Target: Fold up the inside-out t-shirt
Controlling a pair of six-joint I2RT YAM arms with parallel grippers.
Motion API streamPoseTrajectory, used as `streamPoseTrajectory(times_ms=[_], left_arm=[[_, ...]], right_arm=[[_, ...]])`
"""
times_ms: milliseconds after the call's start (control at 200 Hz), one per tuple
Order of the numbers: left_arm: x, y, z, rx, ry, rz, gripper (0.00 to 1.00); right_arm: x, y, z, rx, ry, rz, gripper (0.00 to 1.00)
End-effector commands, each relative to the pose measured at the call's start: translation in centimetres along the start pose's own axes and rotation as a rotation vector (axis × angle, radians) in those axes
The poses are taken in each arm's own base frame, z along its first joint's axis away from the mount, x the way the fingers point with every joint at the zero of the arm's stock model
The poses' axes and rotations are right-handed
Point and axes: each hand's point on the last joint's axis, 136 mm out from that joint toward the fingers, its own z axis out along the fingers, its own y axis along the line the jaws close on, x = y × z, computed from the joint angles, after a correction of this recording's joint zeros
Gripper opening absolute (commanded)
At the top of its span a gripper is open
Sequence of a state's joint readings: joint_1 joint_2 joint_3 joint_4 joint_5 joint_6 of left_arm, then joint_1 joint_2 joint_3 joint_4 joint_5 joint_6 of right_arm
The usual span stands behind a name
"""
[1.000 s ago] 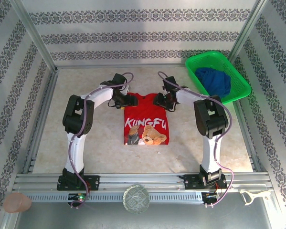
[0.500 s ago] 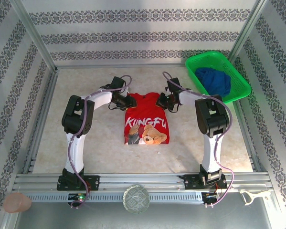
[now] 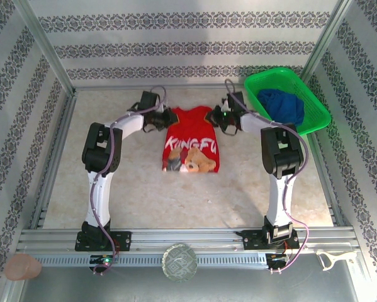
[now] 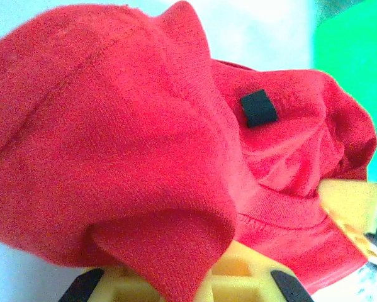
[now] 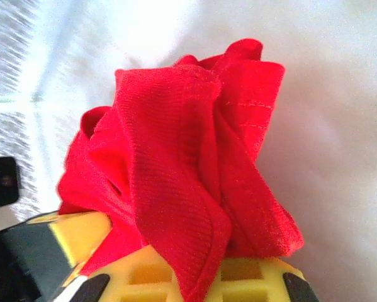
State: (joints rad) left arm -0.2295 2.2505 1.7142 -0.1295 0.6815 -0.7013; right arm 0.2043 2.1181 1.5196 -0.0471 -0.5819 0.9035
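Pinching the red t-shirt [image 3: 191, 141] by its two far shoulders, both arms have it spread mid-table [image 3: 144, 198], bear print facing up. The left gripper [image 3: 167, 118] is clamped tight on a wad of cloth, and the right gripper [image 3: 216, 118] is too. The green basket [image 3: 314, 94] with a dark blue garment [image 3: 282, 106] sits in the far right corner.

A robot test booth in a lab: silver aluminium frame posts [image 3: 50, 53] hold grey patterned wall panels [image 3: 188, 47] around a beige marbled tabletop [image 3: 138, 195], and two white-and-black robot arms [image 3: 99, 195] are bolted to slotted metal rails [image 3: 188, 238].
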Motion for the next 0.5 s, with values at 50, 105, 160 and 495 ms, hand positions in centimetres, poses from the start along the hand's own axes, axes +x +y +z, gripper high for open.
streamPoseTrajectory(times_ms=[50, 105, 160, 495], left_arm=[[-9.7, -9.7, -5.0, 0.187, -0.207, 0.144, 0.0], [-10.4, -11.8, -6.3, 0.206, -0.222, 0.188, 0.0], [-10.4, -13.1, -7.5, 0.217, -0.23, 0.214, 0.0], [3.0, -4.1, -7.2, 0.141, -0.12, 0.121, 0.0]], right_arm=[[-6.7, 9.9, -4.2, -0.203, -0.136, -0.092, 0.0], [-7.4, 12.0, -5.8, -0.233, -0.168, -0.127, 0.0], [-7.4, 13.4, -7.2, -0.248, -0.187, -0.165, 0.0], [5.8, 2.1, -6.8, -0.083, -0.105, -0.149, 0.0]])
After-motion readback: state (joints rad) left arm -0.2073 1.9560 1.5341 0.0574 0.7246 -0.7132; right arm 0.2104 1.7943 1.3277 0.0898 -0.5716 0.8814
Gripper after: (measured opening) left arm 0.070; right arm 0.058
